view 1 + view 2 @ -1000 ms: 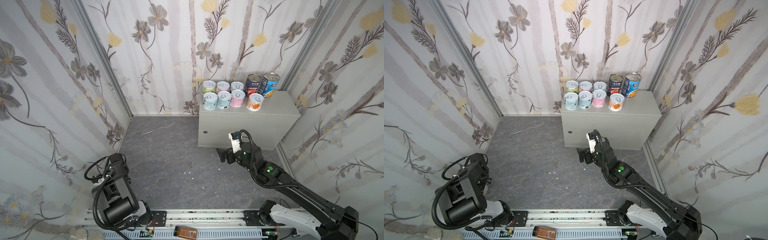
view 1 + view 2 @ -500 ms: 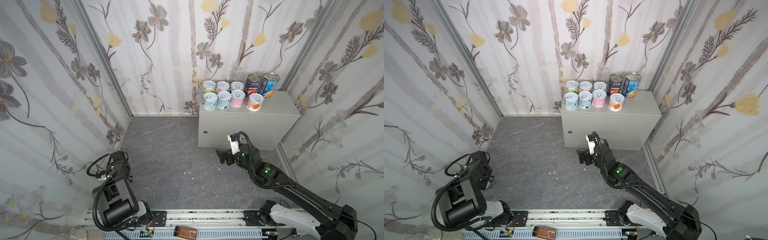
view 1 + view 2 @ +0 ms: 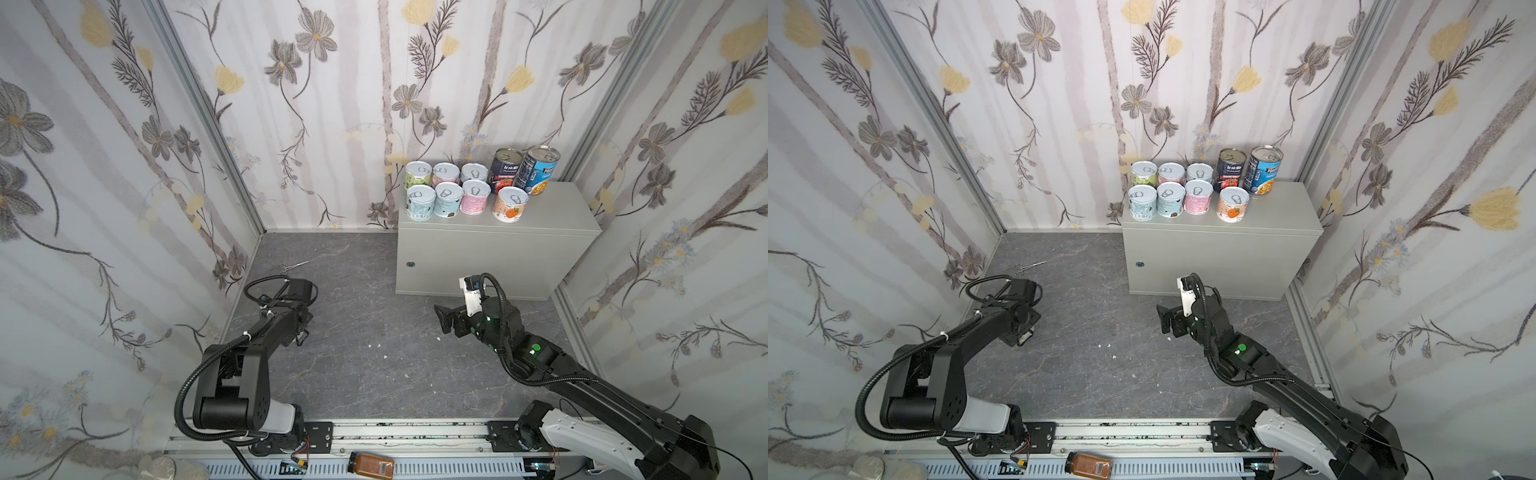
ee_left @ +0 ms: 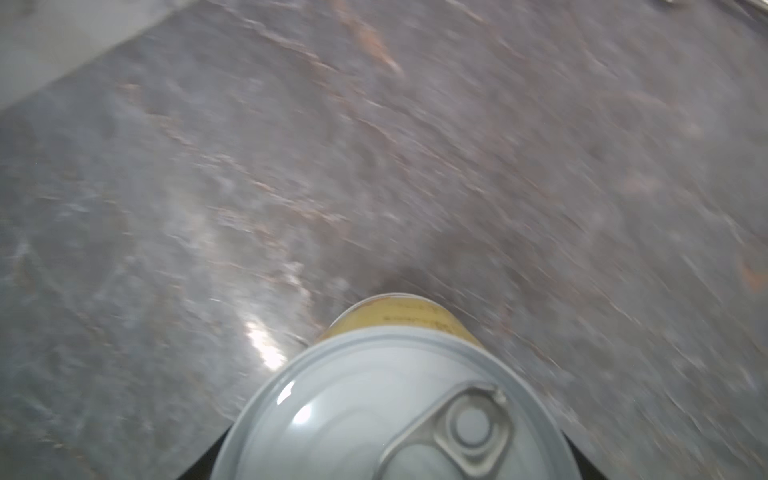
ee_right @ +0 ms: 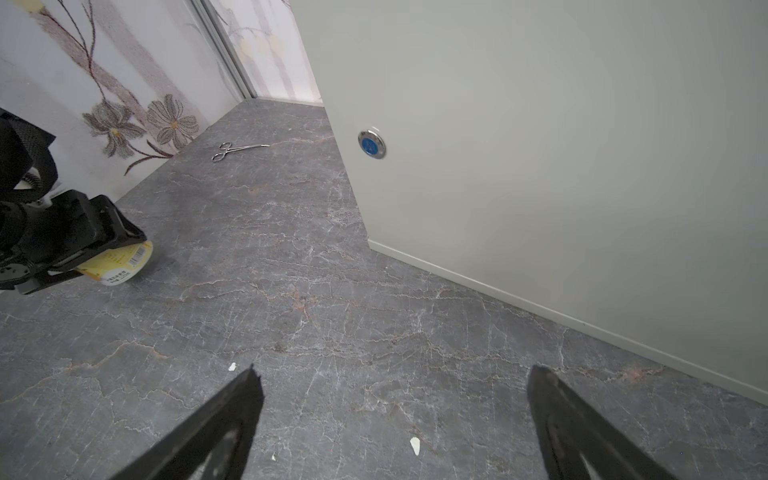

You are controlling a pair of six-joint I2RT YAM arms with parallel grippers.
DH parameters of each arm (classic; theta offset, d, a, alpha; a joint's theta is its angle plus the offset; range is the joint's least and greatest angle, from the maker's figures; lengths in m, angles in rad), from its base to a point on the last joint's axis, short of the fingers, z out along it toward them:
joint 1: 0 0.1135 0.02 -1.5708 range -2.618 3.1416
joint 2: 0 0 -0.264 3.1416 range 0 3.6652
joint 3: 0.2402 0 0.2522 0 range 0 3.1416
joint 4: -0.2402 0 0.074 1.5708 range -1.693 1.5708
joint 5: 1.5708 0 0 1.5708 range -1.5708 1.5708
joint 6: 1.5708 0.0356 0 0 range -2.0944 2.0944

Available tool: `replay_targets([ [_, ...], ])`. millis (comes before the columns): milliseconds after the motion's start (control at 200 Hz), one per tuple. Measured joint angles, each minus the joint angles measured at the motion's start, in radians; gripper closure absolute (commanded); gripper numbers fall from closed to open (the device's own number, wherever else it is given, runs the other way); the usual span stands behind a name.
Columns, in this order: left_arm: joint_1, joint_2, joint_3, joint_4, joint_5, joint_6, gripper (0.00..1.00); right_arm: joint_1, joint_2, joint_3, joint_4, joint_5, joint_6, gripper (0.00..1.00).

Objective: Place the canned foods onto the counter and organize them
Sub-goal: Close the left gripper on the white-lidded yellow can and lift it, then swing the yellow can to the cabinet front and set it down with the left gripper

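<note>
Grey marbled floor shows no loose tins in both top views. Nine canned foods stand in two rows at the back-left of the counter top. Big change vs a sec ago: the L arm was folded back by its base and now it's stretched out over the floor. The left gripper has gone from wide to clamped. The top views hide what's in it. Right gripper hangs low in front of the counter, roughly where it was, jaws spread w/ nothing between them.

L wrist view: the floor is smeared, so the arm's on the move. A yellow-labelled tin fills the lower frame, pull-tab lid toward the cam, seated between the fingers.

R wrist view confirms it. The yellow-labelled tin is pinched in the left gripper, tilted, base close to the floor; can't tell if it's clear of it. R fingertips sit wide apart over bare floor. The lock on the counter front is ahead, and forceps lie near the wall.

My read: that's tin no. 10, the last one. Still to do: carry it up & set it upright beside the orange-labelled tin.
</note>
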Motion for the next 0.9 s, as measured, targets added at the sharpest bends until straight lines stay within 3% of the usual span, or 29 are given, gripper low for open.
replay_targets([
  [330,-0.571,0.363,0.296,0.02,-0.049,-0.016,0.48,-0.077,-0.377,-0.403,0.128,-0.03,0.134,0.02],
  [485,-0.715,0.493,0.45,0.037,-0.093,-0.003,0.48,-0.113,-0.555,-0.464,0.082,0.012,0.195,0.02],
  [600,-0.789,0.548,0.528,0.034,-0.095,0.013,0.46,-0.135,-0.602,-0.464,0.061,0.03,0.22,0.03],
  [764,-0.84,0.579,0.573,0.031,-0.094,0.035,0.28,-0.146,-0.589,-0.464,0.027,0.03,0.239,0.02],
  [859,-0.848,0.575,0.572,0.03,-0.084,0.043,0.01,-0.147,-0.578,-0.463,0.024,0.03,0.245,0.01],
  [899,-0.848,0.568,0.568,0.027,-0.066,0.043,0.0,-0.147,-0.572,-0.463,0.024,0.03,0.245,0.01],
])
